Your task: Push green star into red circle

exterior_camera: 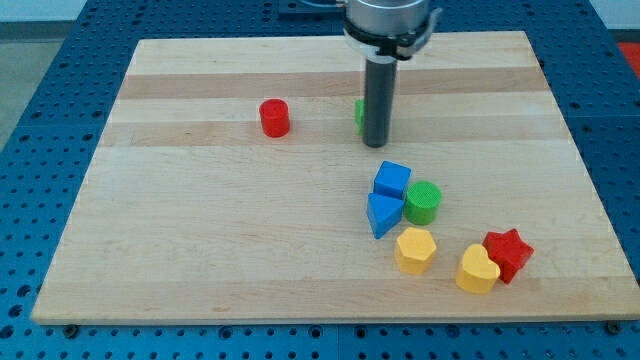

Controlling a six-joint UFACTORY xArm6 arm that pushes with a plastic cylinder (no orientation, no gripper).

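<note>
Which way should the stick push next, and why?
Probably toward the view's left. My tip sits right beside the green star, which peeks out on the rod's left edge, and the red circle lies further left at about the same height.

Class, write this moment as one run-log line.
my tip: right of green star, mostly hiding it | red circle: to the view's left, apart | push: not yet complete
</note>
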